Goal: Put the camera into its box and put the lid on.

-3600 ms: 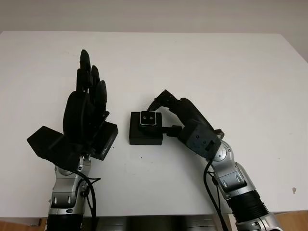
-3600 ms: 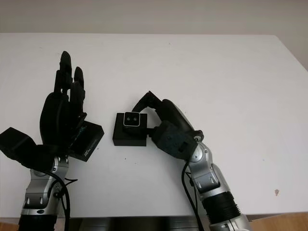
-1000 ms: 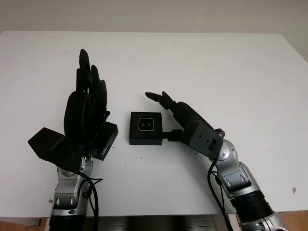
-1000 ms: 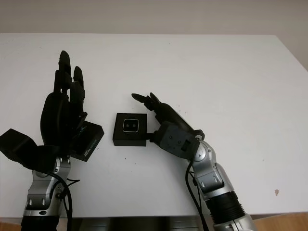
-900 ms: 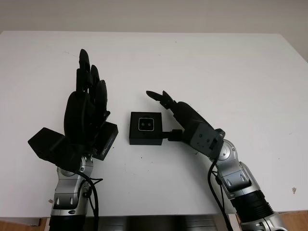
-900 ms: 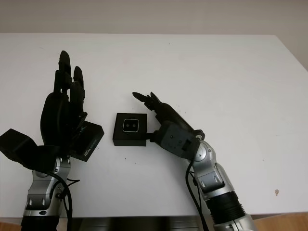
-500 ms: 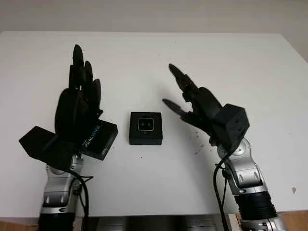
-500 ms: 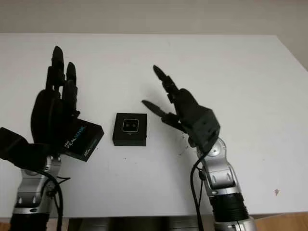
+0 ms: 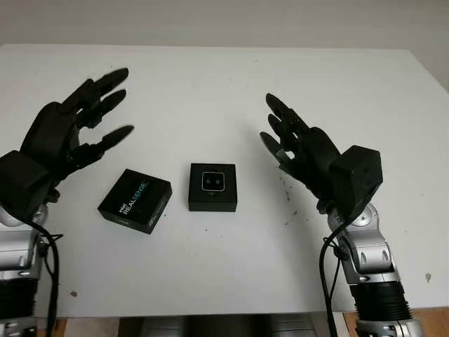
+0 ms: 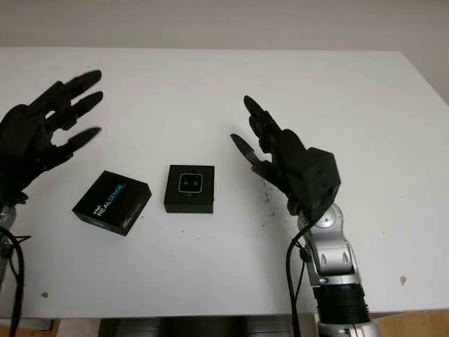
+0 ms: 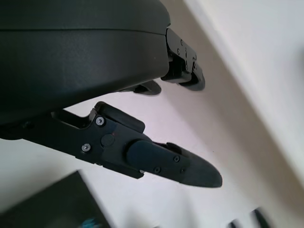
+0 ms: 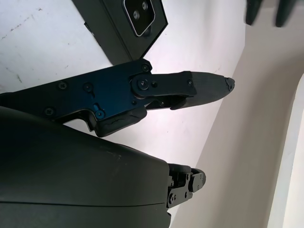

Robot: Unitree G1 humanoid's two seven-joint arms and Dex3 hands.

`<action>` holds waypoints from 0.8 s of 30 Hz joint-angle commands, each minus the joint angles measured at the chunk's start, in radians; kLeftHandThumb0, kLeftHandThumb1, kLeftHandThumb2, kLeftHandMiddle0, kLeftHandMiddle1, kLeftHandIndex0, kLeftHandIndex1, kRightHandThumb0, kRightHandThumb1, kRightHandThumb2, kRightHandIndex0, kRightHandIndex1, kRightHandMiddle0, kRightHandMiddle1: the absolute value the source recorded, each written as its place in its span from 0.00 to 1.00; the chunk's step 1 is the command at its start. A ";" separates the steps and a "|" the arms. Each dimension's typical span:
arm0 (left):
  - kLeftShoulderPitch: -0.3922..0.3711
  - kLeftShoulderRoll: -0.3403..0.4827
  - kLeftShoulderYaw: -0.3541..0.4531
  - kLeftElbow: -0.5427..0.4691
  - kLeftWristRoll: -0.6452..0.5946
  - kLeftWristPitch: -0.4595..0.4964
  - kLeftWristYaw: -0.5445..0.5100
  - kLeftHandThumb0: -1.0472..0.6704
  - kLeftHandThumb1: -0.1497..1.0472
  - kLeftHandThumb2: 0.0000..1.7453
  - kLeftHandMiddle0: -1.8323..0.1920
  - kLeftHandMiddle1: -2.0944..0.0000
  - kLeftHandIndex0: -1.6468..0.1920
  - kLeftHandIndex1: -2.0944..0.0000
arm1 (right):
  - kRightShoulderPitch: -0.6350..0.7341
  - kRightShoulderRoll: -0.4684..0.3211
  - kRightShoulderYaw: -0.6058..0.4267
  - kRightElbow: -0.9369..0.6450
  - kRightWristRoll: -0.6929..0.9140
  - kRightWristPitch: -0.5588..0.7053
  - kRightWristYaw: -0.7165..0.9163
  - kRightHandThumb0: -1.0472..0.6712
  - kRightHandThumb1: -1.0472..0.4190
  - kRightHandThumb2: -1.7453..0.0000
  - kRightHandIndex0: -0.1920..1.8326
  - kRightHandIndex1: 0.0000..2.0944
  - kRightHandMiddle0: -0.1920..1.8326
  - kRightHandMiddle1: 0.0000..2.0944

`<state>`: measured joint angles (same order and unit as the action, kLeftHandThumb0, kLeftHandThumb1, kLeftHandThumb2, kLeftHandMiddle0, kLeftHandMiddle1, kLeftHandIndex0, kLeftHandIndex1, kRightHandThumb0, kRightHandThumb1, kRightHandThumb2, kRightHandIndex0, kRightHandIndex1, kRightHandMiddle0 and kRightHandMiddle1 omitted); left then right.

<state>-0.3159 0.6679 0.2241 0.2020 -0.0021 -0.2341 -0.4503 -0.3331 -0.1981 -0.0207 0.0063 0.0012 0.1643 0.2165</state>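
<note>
Camera [image 9: 213, 182] now seated in box [image 9: 212, 200] at surface [image 9: 231, 84] centre; lid [image 9: 135, 200] just beside, uncovered. Right hand [image 9: 309, 158] and left hand [image 9: 66, 137] both lifted away, fingers wide, empty. Lidding remains

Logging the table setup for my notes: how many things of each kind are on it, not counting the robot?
Box with the camera in it: 1
Lid, printed, lying beside the box: 1
Total: 2, or 3 counting the camera separately
</note>
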 commanded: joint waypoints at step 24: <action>-0.129 0.280 -0.271 0.085 0.217 -0.038 -0.418 0.23 0.79 0.03 0.93 0.98 0.93 0.98 | -0.007 0.017 -0.011 -0.040 0.006 0.071 -0.105 0.24 0.00 0.81 0.13 0.03 0.15 0.04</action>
<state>-0.4397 0.9292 -0.0308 0.2975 0.2011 -0.2694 -0.8645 -0.3285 -0.1881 -0.0274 -0.0124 0.0092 0.2319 0.1165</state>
